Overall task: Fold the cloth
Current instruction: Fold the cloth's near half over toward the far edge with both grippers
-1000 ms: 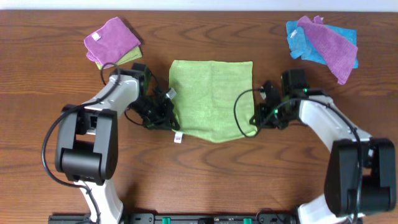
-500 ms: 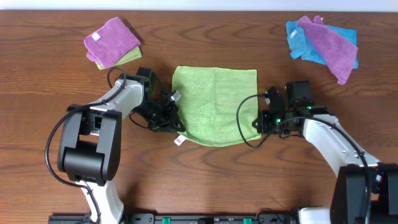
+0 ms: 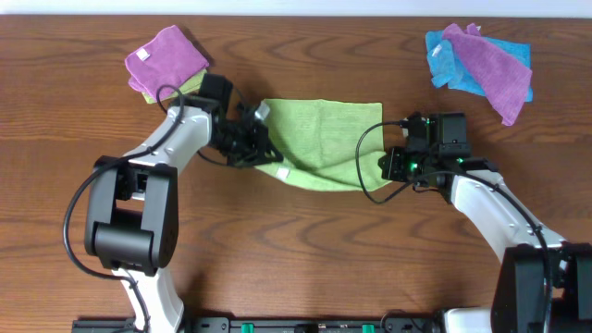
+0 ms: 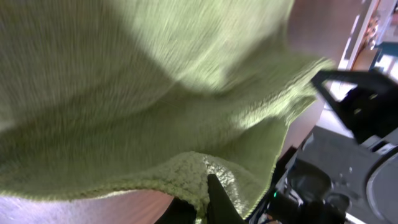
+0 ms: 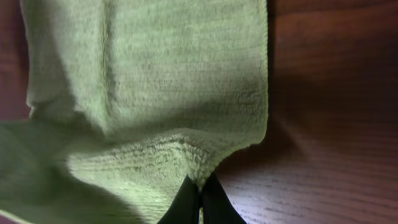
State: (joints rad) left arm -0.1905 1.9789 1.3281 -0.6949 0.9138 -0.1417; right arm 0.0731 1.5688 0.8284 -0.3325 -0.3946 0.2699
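Lime-green cloth (image 3: 324, 129) lay mid-table, nearer the far edge, with its near edge raised and bunched. Left gripper (image 3: 262, 151) was clamped on the near-left corner, beside the white tag (image 3: 284, 172). Right gripper (image 5: 199, 198) was pinched closed on the near-right corner.

Left wrist view: cloth (image 4: 155, 93) is blurring, running off three edges and hiding part of the left gripper (image 4: 208, 190). Overhead: purple cloth (image 3: 166, 58) is covering most of a yellow-green cloth (image 3: 192, 85); second purple cloth (image 3: 490, 60) is overlapping the blue cloth (image 3: 444, 60).
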